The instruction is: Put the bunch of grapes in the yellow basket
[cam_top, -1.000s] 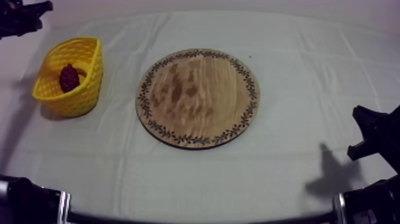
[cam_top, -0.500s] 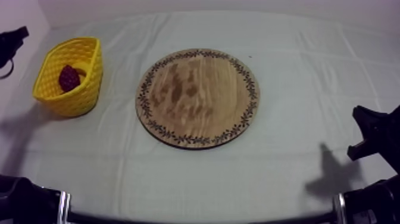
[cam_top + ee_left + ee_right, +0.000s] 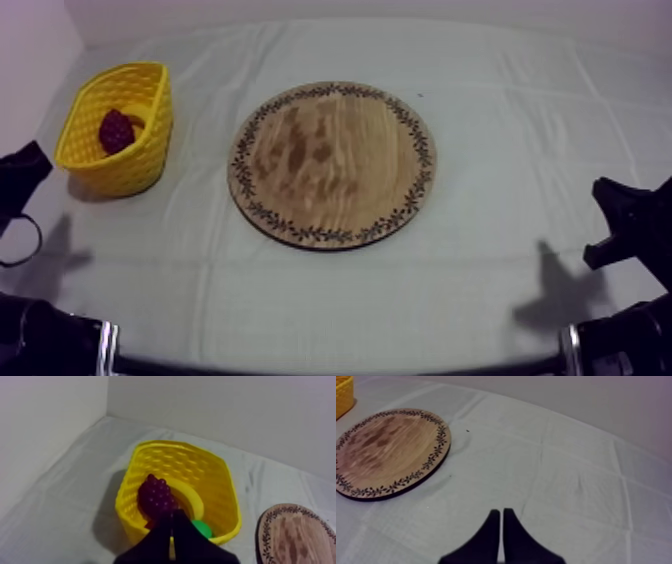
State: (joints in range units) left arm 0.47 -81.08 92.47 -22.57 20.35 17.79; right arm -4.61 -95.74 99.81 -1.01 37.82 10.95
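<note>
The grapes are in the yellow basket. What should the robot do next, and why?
Probably just lower the left gripper to its resting place at the table's side. The bunch of grapes lies inside the yellow basket, and the wooden board is bare, so the job looks done. The left gripper is shut on nothing, back from the basket. The right gripper is shut too, over the cloth.

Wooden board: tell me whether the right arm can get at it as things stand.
Probably yes. The right gripper, fingers shut together, has the wooden board ahead of it across bare cloth, with nothing standing between them.
</note>
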